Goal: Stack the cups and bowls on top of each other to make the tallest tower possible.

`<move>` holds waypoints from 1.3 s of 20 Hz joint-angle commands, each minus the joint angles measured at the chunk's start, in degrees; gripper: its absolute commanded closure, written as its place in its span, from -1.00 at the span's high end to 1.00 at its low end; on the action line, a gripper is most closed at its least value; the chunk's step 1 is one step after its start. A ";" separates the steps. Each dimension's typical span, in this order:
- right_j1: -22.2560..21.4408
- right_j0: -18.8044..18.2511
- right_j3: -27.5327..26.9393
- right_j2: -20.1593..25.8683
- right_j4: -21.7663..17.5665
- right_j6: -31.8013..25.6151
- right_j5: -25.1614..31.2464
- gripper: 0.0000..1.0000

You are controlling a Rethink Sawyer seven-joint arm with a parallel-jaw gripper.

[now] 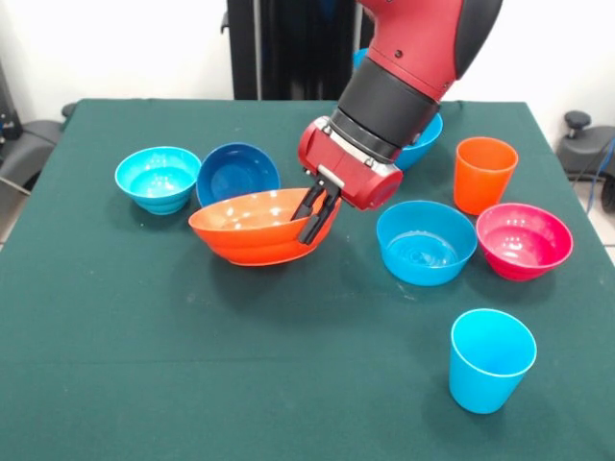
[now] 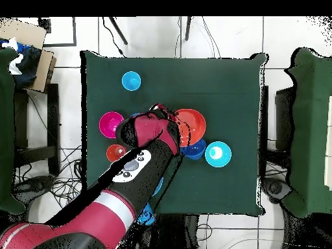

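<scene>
The pincer is clamped on the rim of the wide orange bowl, and the bowl tips up on one side. Just behind that bowl sits a dark blue bowl, and a cyan bowl sits beside that one, farther from the pincer. On the pincer's other side are a light blue bowl, a pink-red bowl and an orange cup, and a light blue cup stands alone, well away on the green table.
</scene>
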 commanded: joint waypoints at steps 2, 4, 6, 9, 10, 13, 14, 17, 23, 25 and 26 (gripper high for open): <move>1.82 -1.37 -4.25 4.61 1.77 5.59 1.29 -1.00; 1.67 -1.68 -4.13 5.09 1.45 5.18 0.89 -1.00; 1.49 -2.19 -4.30 5.51 1.14 4.63 0.85 -1.00; 0.78 -2.84 -3.79 6.83 1.27 4.34 1.75 -1.00; 0.70 -2.93 -3.77 6.94 1.24 4.26 1.87 -1.00; 0.41 -3.17 -3.54 7.39 1.13 4.07 1.91 -1.00; 0.35 -3.20 -3.47 7.46 1.11 4.06 1.90 -1.00; 0.27 -3.22 -3.42 7.61 1.13 4.07 2.01 -1.00; 0.21 -3.14 -3.27 7.63 1.16 4.19 2.12 -1.00; 0.25 -3.10 -3.32 7.59 1.18 4.22 2.15 -1.00; 0.28 -3.05 -3.34 7.52 1.22 4.29 2.17 -1.00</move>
